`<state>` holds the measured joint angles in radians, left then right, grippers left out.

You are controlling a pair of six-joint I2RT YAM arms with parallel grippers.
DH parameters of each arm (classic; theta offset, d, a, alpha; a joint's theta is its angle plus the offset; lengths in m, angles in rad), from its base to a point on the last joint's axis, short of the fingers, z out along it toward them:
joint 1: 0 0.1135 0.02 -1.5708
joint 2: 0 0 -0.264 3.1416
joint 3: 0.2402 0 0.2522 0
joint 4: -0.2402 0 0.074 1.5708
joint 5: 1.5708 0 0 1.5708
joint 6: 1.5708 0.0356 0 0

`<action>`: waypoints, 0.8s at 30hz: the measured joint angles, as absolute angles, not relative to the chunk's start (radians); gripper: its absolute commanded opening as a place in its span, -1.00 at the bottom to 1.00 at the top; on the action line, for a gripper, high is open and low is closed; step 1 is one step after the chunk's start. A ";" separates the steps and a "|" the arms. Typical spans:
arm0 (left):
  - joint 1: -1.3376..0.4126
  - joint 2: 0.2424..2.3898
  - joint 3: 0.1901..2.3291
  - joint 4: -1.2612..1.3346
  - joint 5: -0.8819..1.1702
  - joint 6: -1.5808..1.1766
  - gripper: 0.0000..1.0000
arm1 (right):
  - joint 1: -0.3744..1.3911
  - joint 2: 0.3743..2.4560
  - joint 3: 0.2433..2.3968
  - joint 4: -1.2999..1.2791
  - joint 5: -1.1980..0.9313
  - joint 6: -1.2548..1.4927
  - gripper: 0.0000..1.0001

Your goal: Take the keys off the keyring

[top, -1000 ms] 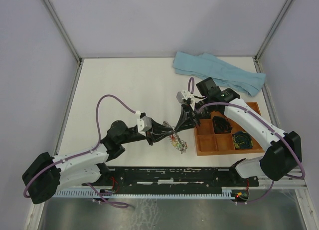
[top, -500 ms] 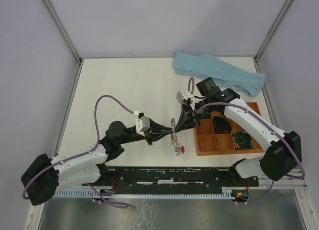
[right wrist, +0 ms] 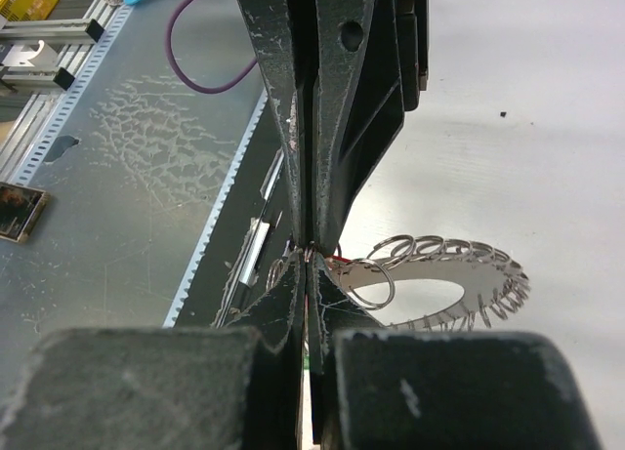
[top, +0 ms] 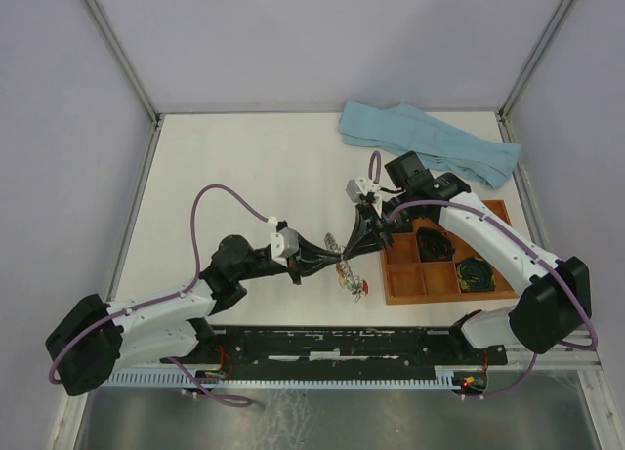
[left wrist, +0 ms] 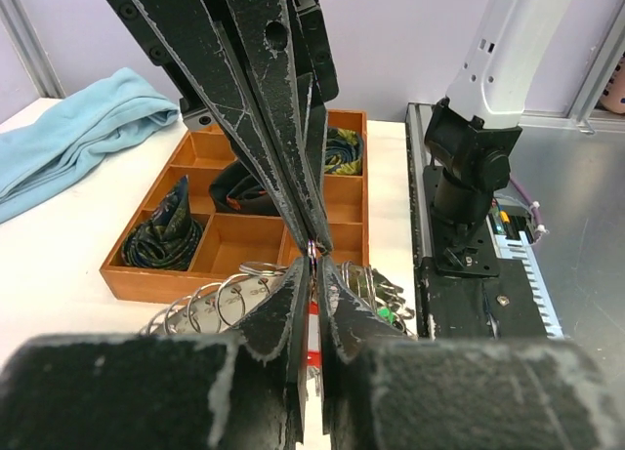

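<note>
Two pincers meet tip to tip over the counter (top: 244, 177), just left of the wooden tray (top: 405, 279). The right pincer (right wrist: 306, 265) is clenched, its fingers pressed flat together on a small wire loop at the edge of the keyring (right wrist: 479, 266). The left pincer (left wrist: 311, 266) is all but clenched. Only a thin slit shows between its fingers, and its tips nip the keyring's fringe of loops from the opposite side, right against the right pincer's tips. A sliver of red shows through that slit. The keyring hangs tilted between the two pincers, with its small loops fanning out to one side. The keys dangle beneath it in a bunch, a red one (top: 361, 287) and a green one (left wrist: 389, 314) among them.
</note>
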<state>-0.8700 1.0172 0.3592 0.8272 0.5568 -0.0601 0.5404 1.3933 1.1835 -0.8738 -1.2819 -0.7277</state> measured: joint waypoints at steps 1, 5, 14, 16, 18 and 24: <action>-0.870 1.020 0.360 0.828 0.558 -0.060 -0.78 | 0.540 1.394 1.184 -0.875 -1.281 -0.728 -0.98; -0.870 1.018 0.360 0.826 0.557 -0.060 -0.69 | 0.540 1.394 1.184 -0.877 -1.280 -0.728 -0.98; -0.870 0.923 0.358 0.786 0.510 -0.059 -0.65 | 0.540 1.394 1.184 -0.877 -1.284 -0.730 -0.98; -0.870 0.928 0.358 0.781 0.507 -0.059 -0.64 | 0.540 1.394 1.184 -0.877 -1.285 -0.730 -0.98; -0.870 0.939 0.358 0.776 0.506 -0.059 -0.63 | 0.540 1.394 1.184 -0.877 -1.284 -0.730 -0.98; -0.870 0.950 0.342 0.754 0.500 -0.052 -0.59 | 0.540 1.394 1.184 -0.877 -1.284 -0.730 -0.98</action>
<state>-0.8703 0.9501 0.3420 0.7544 0.4999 -0.0521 0.5404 1.3937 1.1835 -0.8772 -1.2839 -0.7303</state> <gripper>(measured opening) 0.193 0.015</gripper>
